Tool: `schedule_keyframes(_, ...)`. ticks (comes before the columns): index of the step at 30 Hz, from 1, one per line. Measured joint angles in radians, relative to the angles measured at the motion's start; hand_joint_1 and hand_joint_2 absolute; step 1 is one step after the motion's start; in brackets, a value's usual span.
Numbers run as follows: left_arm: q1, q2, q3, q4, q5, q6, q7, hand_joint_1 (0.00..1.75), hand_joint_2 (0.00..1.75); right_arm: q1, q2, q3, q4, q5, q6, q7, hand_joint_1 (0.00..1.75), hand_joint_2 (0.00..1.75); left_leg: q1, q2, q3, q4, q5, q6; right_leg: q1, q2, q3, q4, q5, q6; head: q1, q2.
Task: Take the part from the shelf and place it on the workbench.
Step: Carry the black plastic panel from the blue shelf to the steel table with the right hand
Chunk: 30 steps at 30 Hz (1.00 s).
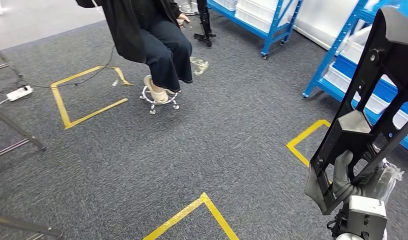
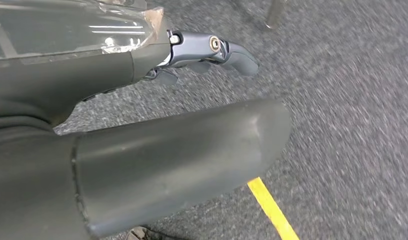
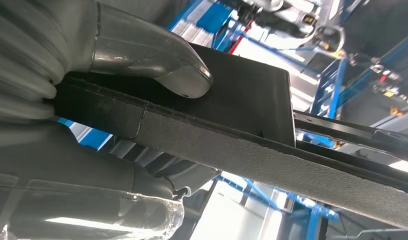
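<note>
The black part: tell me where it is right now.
The black part stands upright at the right of the head view, gripped low by the right hand, in front of the blue shelf.

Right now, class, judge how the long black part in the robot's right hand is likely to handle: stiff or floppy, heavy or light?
Probably stiff: the black part stands tall without sagging. Likely light for its size, being an open frame with cut-outs. It may want to tip, since the right hand grips only its lower end.

No text, label, brand, number or sign is legible in any view.
</note>
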Motion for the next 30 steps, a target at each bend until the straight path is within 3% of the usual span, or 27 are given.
schedule_keyframes(2, 0.0, -0.001, 0.001, 0.0, 0.0, 0.004, 0.004, 0.0, 0.0, -0.002, 0.002, -0.001, -0.002, 0.001, 0.007, 0.0, 1.75, 1.75, -0.003, -0.02, -0.006, 0.0, 0.005, -0.01, 0.007, 0.01, 0.013, -0.032, 0.014, -0.013, 0.0, 0.0)
schedule_keyframes(4, 0.004, -0.001, 0.003, 0.0, 0.001, 0.005, 0.006, 0.0, 0.0, -0.004, 0.004, -0.001, -0.003, 0.001, 0.011, 0.0, 1.75, 1.75, -0.003, -0.027, -0.013, 0.001, 0.008, -0.02, 0.002, -0.013, 0.017, -0.036, 0.022, -0.025, -0.001, 0.0)
schedule_keyframes(6, 0.005, 0.0, 0.007, 0.0, 0.001, 0.005, 0.006, 0.0, 0.0, -0.004, 0.007, -0.001, -0.003, 0.002, 0.011, 0.001, 1.75, 1.75, -0.005, 0.018, -0.038, 0.049, -0.027, -0.028, -0.008, -0.038, 0.022, -0.045, 0.031, -0.04, -0.004, 0.0)
schedule_keyframes(8, 0.003, 0.0, 0.009, 0.0, 0.001, 0.005, 0.006, 0.0, 0.0, -0.003, 0.009, -0.001, -0.004, 0.002, 0.012, 0.001, 1.75, 1.75, -0.002, 0.074, -0.096, 0.172, -0.096, -0.037, -0.008, -0.064, 0.021, -0.048, 0.032, -0.049, -0.006, 0.0)
schedule_keyframes(10, 0.003, 0.0, 0.012, 0.0, 0.002, 0.005, 0.006, 0.0, 0.0, -0.003, 0.011, -0.001, -0.004, 0.002, 0.012, 0.001, 1.75, 1.75, 0.006, 0.09, -0.146, 0.274, -0.133, -0.047, -0.006, -0.092, 0.02, -0.047, 0.031, -0.049, -0.006, 0.0)
schedule_keyframes(11, 0.004, 0.0, 0.013, 0.0, 0.002, 0.005, 0.006, 0.0, 0.0, -0.003, 0.012, -0.001, -0.004, 0.002, 0.012, 0.001, 1.75, 1.75, 0.01, 0.094, -0.146, 0.276, -0.124, -0.051, -0.007, -0.104, 0.02, -0.047, 0.03, -0.049, -0.007, 0.0)
schedule_keyframes(12, 0.004, 0.0, 0.015, 0.0, 0.004, 0.006, 0.006, 0.0, 0.0, -0.003, 0.014, -0.001, -0.004, 0.002, 0.013, 0.001, 1.75, 1.75, 0.015, 0.102, -0.125, 0.238, -0.099, -0.055, -0.008, -0.116, 0.021, -0.046, 0.029, -0.047, -0.007, 0.0)
schedule_keyframes(14, 0.004, 0.0, 0.019, 0.0, 0.009, 0.006, 0.006, 0.0, 0.0, -0.004, 0.018, -0.001, -0.004, 0.002, 0.013, 0.001, 1.75, 1.75, 0.02, 0.144, -0.048, 0.104, -0.042, -0.061, -0.006, -0.136, 0.023, -0.041, 0.021, -0.037, -0.007, 0.0)
schedule_keyframes(16, 0.003, 0.0, 0.023, 0.0, 0.012, 0.006, 0.006, 0.0, 0.0, -0.004, 0.021, 0.0, -0.004, 0.001, 0.013, 0.0, 1.75, 1.75, 0.018, 0.171, -0.002, 0.023, -0.019, -0.05, 0.001, -0.153, 0.023, -0.035, 0.011, -0.023, -0.005, 0.0)
schedule_keyframes(18, 0.005, 0.0, 0.024, 0.0, 0.012, 0.005, 0.006, 0.0, 0.0, 0.0, 0.024, 0.001, -0.004, -0.002, 0.013, -0.003, 1.75, 1.75, 0.011, 0.155, -0.003, 0.015, -0.018, -0.03, 0.005, -0.172, 0.029, -0.036, 0.007, -0.012, -0.001, 0.0)
schedule_keyframes(19, 0.008, 0.0, 0.024, 0.0, 0.011, 0.004, 0.007, 0.0, 0.0, 0.005, 0.025, 0.002, -0.005, -0.003, 0.012, -0.006, 1.75, 1.75, 0.01, 0.145, -0.004, 0.013, -0.015, -0.021, 0.003, -0.172, 0.032, -0.036, 0.004, -0.007, 0.0, 0.0)
schedule_keyframes(20, 0.011, 0.001, 0.024, 0.0, 0.009, 0.004, 0.008, 0.0, 0.0, 0.013, 0.026, 0.002, -0.005, -0.004, 0.011, -0.011, 1.75, 1.75, 0.01, 0.134, -0.004, 0.01, -0.012, -0.013, 0.0, -0.155, 0.029, -0.025, -0.004, -0.004, 0.0, 0.0)
schedule_keyframes(21, 0.012, 0.002, 0.024, 0.0, 0.005, 0.002, 0.009, 0.0, 0.0, 0.024, 0.027, 0.003, -0.007, -0.005, 0.008, -0.016, 1.75, 1.75, 0.011, 0.123, -0.004, 0.007, -0.008, -0.005, -0.003, -0.129, 0.015, 0.005, -0.022, -0.003, 0.001, 0.0)
schedule_keyframes(23, 0.012, 0.005, 0.024, 0.0, -0.004, -0.002, 0.01, 0.0, 0.0, 0.049, 0.029, 0.004, -0.01, -0.005, 0.001, -0.024, 1.75, 1.75, 0.011, 0.1, -0.007, 0.005, -0.004, 0.006, -0.007, -0.075, -0.043, 0.126, -0.079, -0.009, 0.004, 0.0)
schedule_keyframes(25, 0.012, 0.008, 0.024, 0.0, -0.015, -0.008, 0.011, 0.0, 0.0, 0.075, 0.031, 0.004, -0.013, -0.009, -0.009, -0.029, 1.75, 1.75, 0.007, 0.073, -0.011, 0.005, -0.002, 0.01, -0.007, -0.062, -0.105, 0.249, -0.12, -0.008, 0.005, 0.0)
schedule_keyframes(26, 0.012, 0.008, 0.024, 0.0, -0.02, -0.011, 0.012, 0.0, 0.0, 0.087, 0.033, 0.003, -0.015, -0.011, -0.014, -0.032, 1.75, 1.75, 0.006, 0.059, -0.012, 0.005, -0.001, 0.01, -0.007, -0.061, -0.114, 0.262, -0.118, -0.003, 0.005, 0.0)
schedule_keyframes(27, 0.012, 0.009, 0.024, 0.0, -0.025, -0.012, 0.013, 0.0, 0.0, 0.098, 0.034, 0.003, -0.018, -0.013, -0.018, -0.034, 1.75, 1.75, 0.006, 0.045, -0.012, 0.005, 0.0, 0.01, -0.007, -0.058, -0.102, 0.232, -0.099, 0.005, 0.005, 0.0)
schedule_keyframes(29, 0.012, 0.009, 0.024, 0.0, -0.03, -0.013, 0.017, 0.0, 0.0, 0.11, 0.037, 0.002, -0.025, -0.015, -0.022, -0.037, 1.75, 1.75, 0.005, 0.021, -0.011, 0.006, 0.002, 0.005, -0.011, -0.034, -0.037, 0.09, -0.04, 0.018, 0.006, 0.0)
schedule_keyframes(30, 0.011, 0.009, 0.023, 0.0, -0.031, -0.013, 0.018, 0.0, 0.0, 0.113, 0.038, 0.002, -0.029, -0.015, -0.023, -0.038, 1.75, 1.75, 0.004, 0.011, -0.012, 0.007, 0.004, 0.001, -0.011, -0.019, -0.009, 0.027, -0.016, 0.018, 0.006, 0.0)
